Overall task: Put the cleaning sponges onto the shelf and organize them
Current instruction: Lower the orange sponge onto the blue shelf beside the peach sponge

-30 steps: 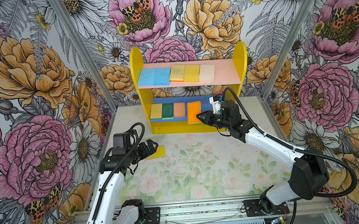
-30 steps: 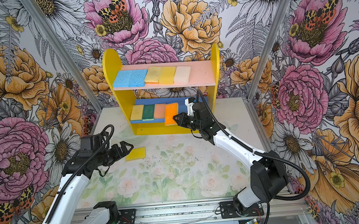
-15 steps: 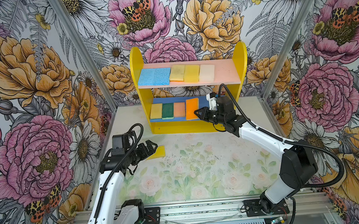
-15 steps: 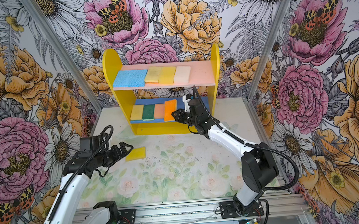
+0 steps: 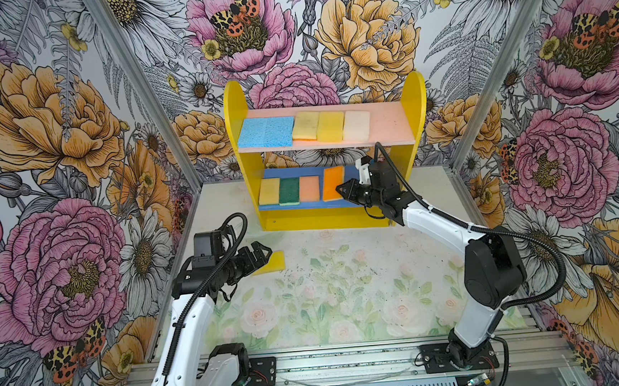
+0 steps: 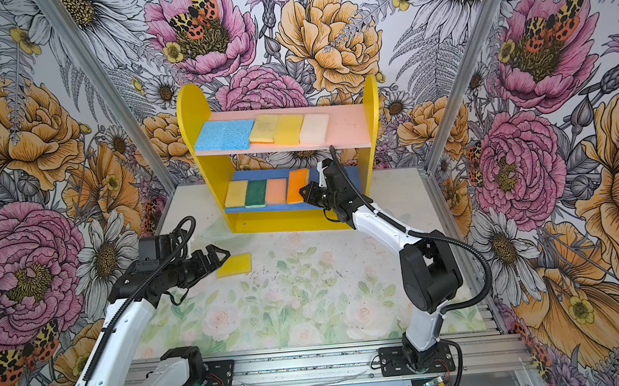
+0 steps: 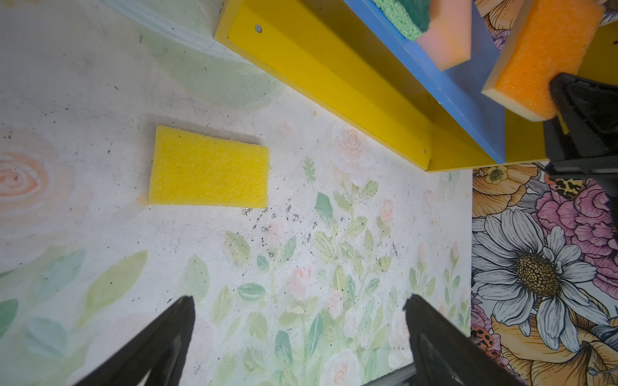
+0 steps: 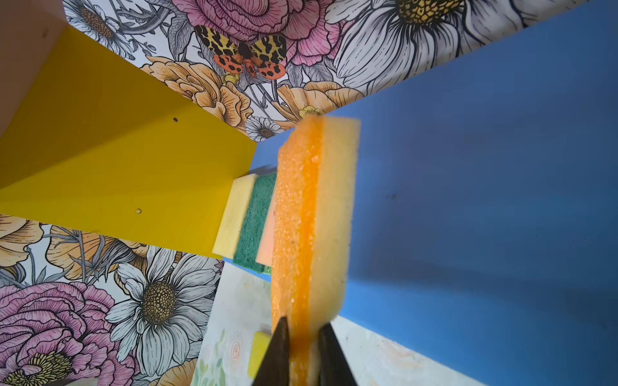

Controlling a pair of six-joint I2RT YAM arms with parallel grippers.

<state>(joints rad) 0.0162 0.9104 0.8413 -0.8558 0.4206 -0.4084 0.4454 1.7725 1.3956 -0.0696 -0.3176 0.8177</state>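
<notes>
The shelf (image 5: 236, 132) stands at the back of the table. Its pink upper board carries two light blue sponges (image 5: 266, 131), two yellow ones (image 5: 318, 125) and a cream one (image 5: 356, 125). On the blue lower board (image 5: 351, 170) lie a yellow (image 5: 268, 191), a dark green (image 5: 289, 191) and a peach sponge (image 5: 309, 188). My right gripper (image 5: 339, 190) (image 8: 302, 331) is shut on an orange sponge (image 5: 333, 183) (image 8: 301, 217), held tilted just above the lower board beside the peach one. My left gripper (image 5: 263, 251) (image 7: 299, 304) stands open, empty, next to a yellow sponge (image 5: 273, 261) (image 7: 209, 167) flat on the table.
The floral table mat (image 5: 344, 292) stretches in front of the shelf. Flower-printed walls close in the left, back and right sides. A metal rail (image 5: 349, 362) with both arm bases runs along the front edge.
My right gripper has carried the orange sponge down and back from the shelf's front into the lower tier, close to the peach sponge. The left arm has hardly moved.
</notes>
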